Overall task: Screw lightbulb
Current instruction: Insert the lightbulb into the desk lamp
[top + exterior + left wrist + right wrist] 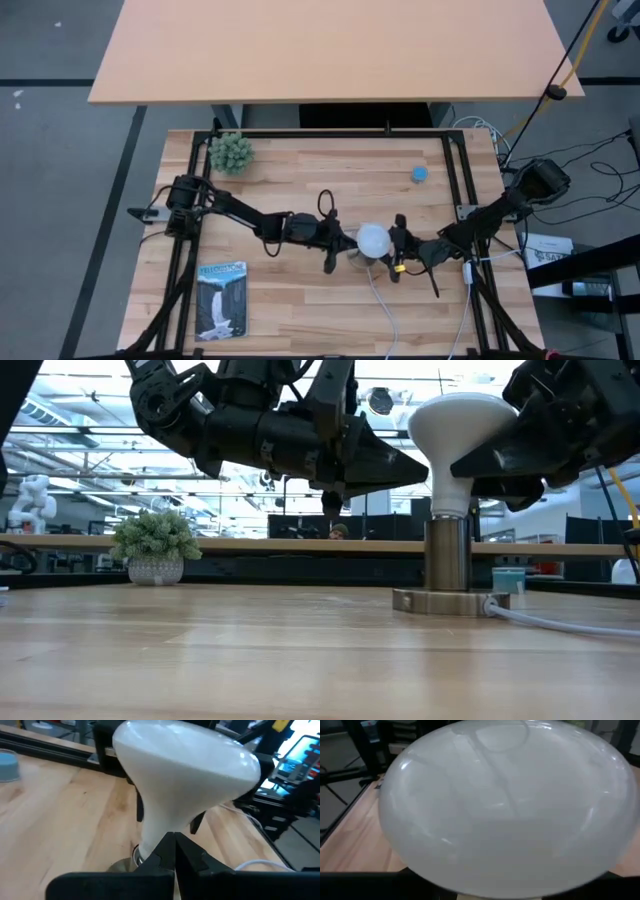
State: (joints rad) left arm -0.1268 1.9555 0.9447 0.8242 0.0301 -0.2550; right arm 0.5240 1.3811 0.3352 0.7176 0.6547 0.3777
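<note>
Now right hand part open around lightbulb; left hand closed.

Lightbulb upright in socket at table centre, between both claws. Left gripper just left of bulb, right gripper just right. Cord runs from socket toward near edge. Plant far behind left gripper; blue object behind right gripper; booklet near-left.

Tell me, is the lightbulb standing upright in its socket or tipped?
Upright: the lightbulb stands straight in the socket, dome up, base hidden inside the metal cylinder.
</note>
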